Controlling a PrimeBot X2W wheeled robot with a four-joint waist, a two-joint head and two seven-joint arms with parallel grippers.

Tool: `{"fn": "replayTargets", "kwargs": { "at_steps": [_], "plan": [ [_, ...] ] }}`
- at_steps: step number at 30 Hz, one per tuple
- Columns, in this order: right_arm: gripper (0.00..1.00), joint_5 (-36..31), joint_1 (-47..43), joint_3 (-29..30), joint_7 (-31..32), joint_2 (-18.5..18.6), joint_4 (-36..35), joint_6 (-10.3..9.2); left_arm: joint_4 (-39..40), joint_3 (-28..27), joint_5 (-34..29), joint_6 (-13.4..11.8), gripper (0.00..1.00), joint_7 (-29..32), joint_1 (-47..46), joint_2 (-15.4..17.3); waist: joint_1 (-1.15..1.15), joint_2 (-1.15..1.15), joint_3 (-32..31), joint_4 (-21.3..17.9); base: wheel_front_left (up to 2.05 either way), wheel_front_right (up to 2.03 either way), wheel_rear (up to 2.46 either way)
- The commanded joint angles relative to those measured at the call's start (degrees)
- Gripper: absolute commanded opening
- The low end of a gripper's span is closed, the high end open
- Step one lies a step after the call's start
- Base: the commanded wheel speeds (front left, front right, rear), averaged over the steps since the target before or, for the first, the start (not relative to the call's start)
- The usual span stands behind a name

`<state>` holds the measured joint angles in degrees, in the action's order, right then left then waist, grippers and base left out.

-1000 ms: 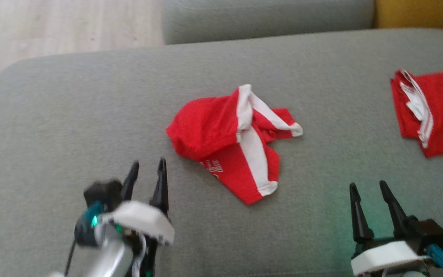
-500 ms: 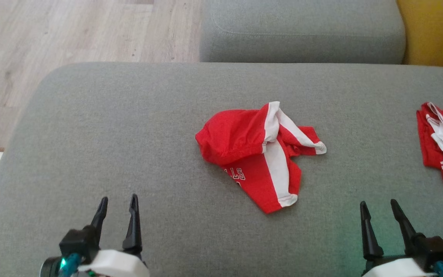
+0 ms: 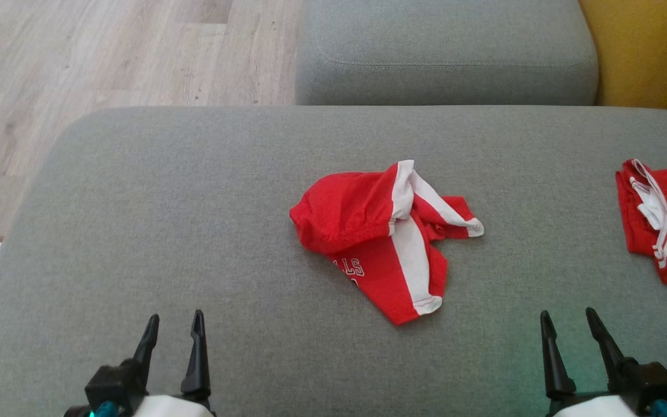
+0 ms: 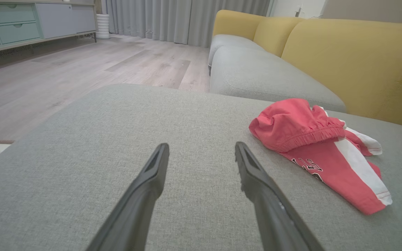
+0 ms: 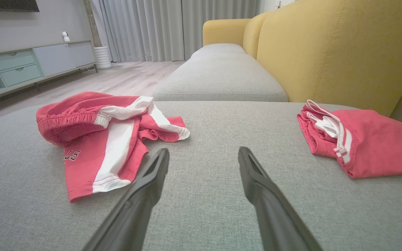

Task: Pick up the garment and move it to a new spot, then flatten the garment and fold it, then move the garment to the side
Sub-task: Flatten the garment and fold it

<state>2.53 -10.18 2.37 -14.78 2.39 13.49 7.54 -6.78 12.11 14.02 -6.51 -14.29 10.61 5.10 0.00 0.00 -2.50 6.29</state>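
A crumpled pair of red shorts with white side stripes, the garment [image 3: 383, 231], lies bunched in the middle of the grey sofa cushion [image 3: 165, 202]. The left wrist view has the garment [image 4: 312, 146] to the right of my fingers, and the right wrist view has the garment [image 5: 99, 129] to their left. My left gripper [image 3: 172, 325] hovers open near the cushion's front left, well short of the cloth. My right gripper [image 3: 568, 321] stands open at the front right, with nothing between its fingers.
A second red garment [image 3: 660, 217], folded, rests at the cushion's right edge. A further grey seat cushion [image 3: 443, 52] lies beyond, with the yellow backrest [image 3: 652, 52] to the right. Wooden floor [image 3: 79, 58] borders the cushion on the left and far left.
My left gripper has drawn back from near the garment to the lower left. The head camera has shifted, so the whole scene sits lower and more to the right. The garment lies as before.
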Motion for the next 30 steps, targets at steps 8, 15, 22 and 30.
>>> {"fn": "replayTargets", "kwargs": {
  "at_steps": [8,15,22,30],
  "plan": [
    [1.0,0.69,1.38,-1.82,-0.22,0.49,-1.61,-0.05,1.32,-4.72,-2.28,2.06,1.0,-0.71,-1.51,-1.32,0.0,0.0,-0.18,-0.71,0.0,0.0,0.0],
    [1.0,0.84,1.38,-1.87,-0.22,0.49,-1.72,-0.05,1.04,-6.1,-3.11,2.99,1.0,-0.71,-1.49,-1.85,0.0,0.0,-0.44,-1.0,0.0,0.0,0.0],
    [1.0,1.14,1.24,-2.08,-0.22,0.49,-1.66,-0.05,-0.2,-6.7,-3.75,3.6,1.0,-0.71,-0.72,-2.1,0.0,0.0,-0.91,-1.07,0.0,0.0,0.0],
    [1.0,1.12,1.33,-1.95,-0.22,0.49,-1.63,-0.05,-0.76,-6.66,-4.24,3.99,1.0,-0.71,0.17,-2.18,0.0,0.0,-1.13,-0.71,0.0,0.0,0.0]
  ]
}}
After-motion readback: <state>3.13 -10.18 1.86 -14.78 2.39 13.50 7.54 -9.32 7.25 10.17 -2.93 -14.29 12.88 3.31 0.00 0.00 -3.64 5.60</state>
